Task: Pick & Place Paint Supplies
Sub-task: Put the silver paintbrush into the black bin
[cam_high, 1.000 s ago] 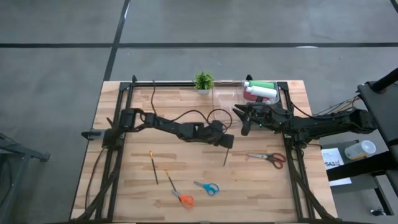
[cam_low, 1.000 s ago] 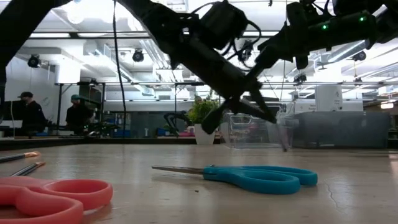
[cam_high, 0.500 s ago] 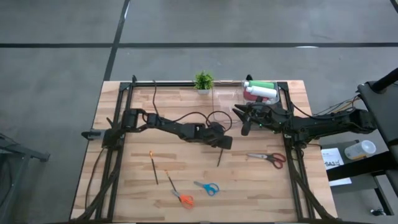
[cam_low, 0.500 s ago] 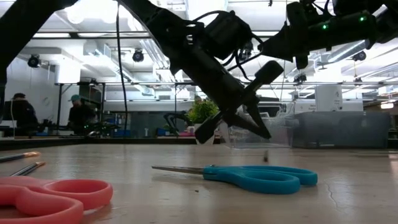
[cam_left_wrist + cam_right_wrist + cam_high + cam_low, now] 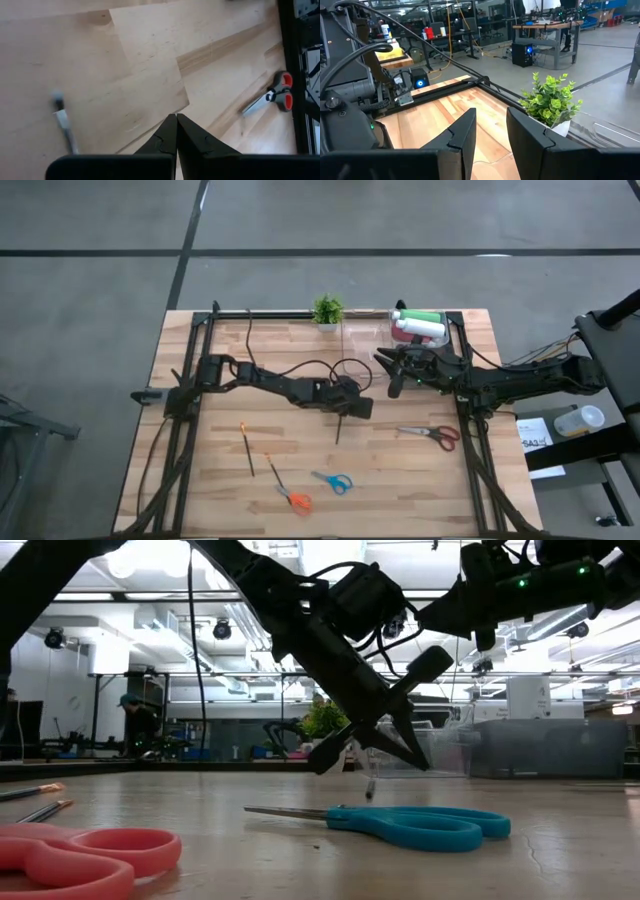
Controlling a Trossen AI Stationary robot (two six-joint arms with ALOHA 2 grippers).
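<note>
My left gripper (image 5: 352,409) is shut over the middle of the table, slanting down. A thin dark brush (image 5: 340,430) hangs from it, with its pale ferrule and bristle end (image 5: 370,786) low over the wood; whether that end touches the table I cannot tell. My right gripper (image 5: 491,131) waits open and level, with nothing between its fingers, beside a clear box (image 5: 418,328) at the far right. The box holds green, white and pink-red bottles. Two more brushes (image 5: 247,448) (image 5: 272,468) lie flat on the table's near left. My left gripper holds the brush by its upper handle end (image 5: 344,418), and the gripper's own body hides the place of contact. The fingers slant down toward the table. Below them the brush hangs tilted, its bristle end (image 5: 58,97) lowest.
Blue scissors (image 5: 333,482) and orange scissors (image 5: 293,500) lie near the front edge, and red-handled scissors (image 5: 437,435) lie at the right. A small potted plant (image 5: 327,310) stands at the far edge beside the box. Bare wood lies under the left gripper.
My left gripper has tipped a little further down while staying shut. The brush below it has swung toward the table's left edge. Its bristle end has come down closer to the wood.
</note>
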